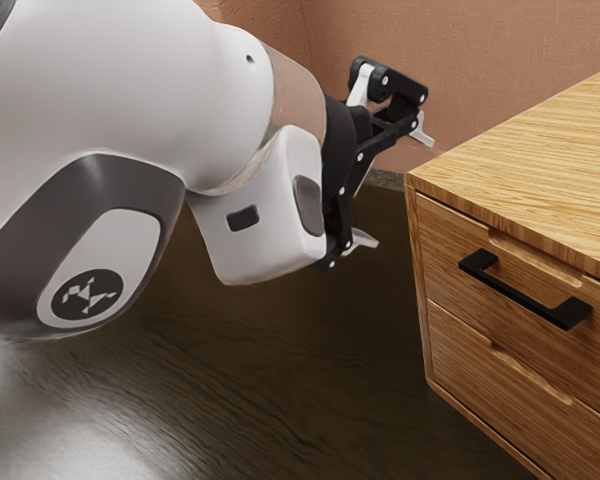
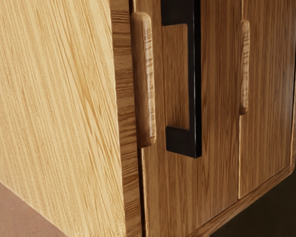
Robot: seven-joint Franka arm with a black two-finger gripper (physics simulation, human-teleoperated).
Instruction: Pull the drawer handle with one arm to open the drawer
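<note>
**A:** Start with the exterior view. Where's the hand?

**B:** The white arm [image 1: 130, 150] takes up the exterior view's left. Its black gripper [image 1: 392, 185] points toward the wooden cabinet [image 1: 540, 150] on the exterior view's right. It hangs above the dark wooden surface [image 1: 280, 380], with the brownish wall [image 1: 480, 50] behind it.

**A:** And the jaws?

**B:** Spread wide, one fingertip high and the other low, with only air between them. They touch nothing, and there is a clear gap between the gripper and the cabinet's near corner.

**A:** And the thing to be pulled?

**B:** The black drawer handle [image 1: 525, 290] is a straight bar on two short posts. It sits across the front of the upper drawer [image 1: 450, 240], lower than the gripper and further to the exterior view's right. That front lies flush with the front of the lower drawer [image 1: 500, 390] beneath it.

**A:** Now the wrist view.

**B:** The camera faces the cabinet from close by. The drawer handle [image 2: 195, 74] stands out from the upper drawer [image 2: 217, 163], and the end of the bar with one post is plainly seen. A rounded wooden lip [image 2: 143, 79] runs beside it, along the seam under the cabinet's top panel [image 2: 49, 98]. A second lip [image 2: 244, 66] marks the seam with the lower drawer [image 2: 269, 108]. Both drawer fronts lie in one plane.
</note>
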